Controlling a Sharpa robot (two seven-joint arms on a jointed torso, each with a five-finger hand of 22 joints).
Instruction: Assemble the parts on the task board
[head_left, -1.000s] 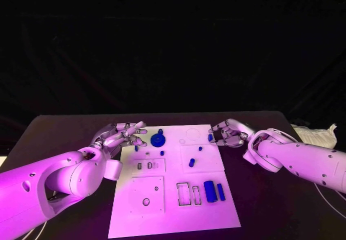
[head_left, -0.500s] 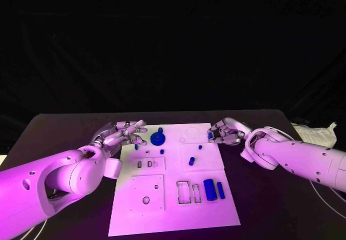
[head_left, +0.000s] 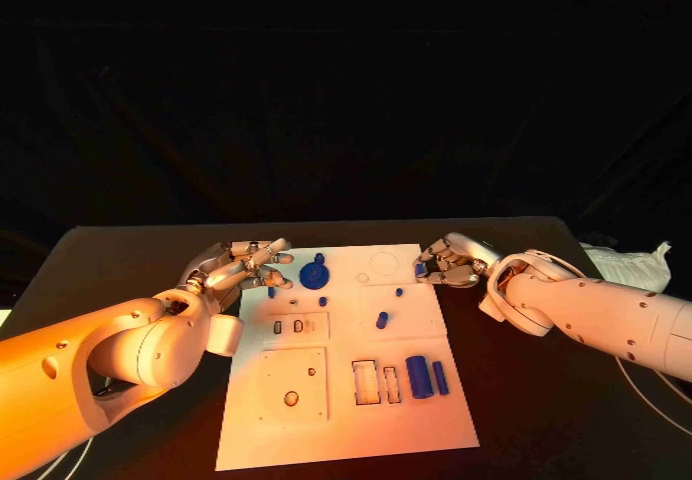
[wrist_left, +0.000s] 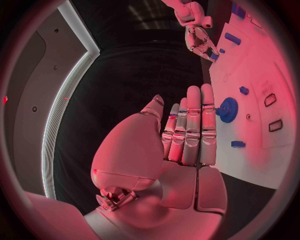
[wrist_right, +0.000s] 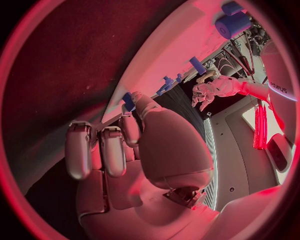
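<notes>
Hands (head_left: 245, 266) (head_left: 450, 263) — white task board (head_left: 346, 420), black table (head_left: 130, 260)

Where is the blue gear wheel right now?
In the head view the blue gear sits on the far left part of the white board, just beside the left hand, which is not touching it.

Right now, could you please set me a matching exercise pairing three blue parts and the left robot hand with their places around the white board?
Things:
1. round blue toothed gear
2. thick blue cylinder
3. short blue peg
4. silver left robot hand

Places:
A. middle of the white task board
B. on the board's far end
C. by the board's left edge, holding nothing
D. nearer half, beside the rectangular slots

Pairs: 1-B; 2-D; 3-A; 4-C
</notes>
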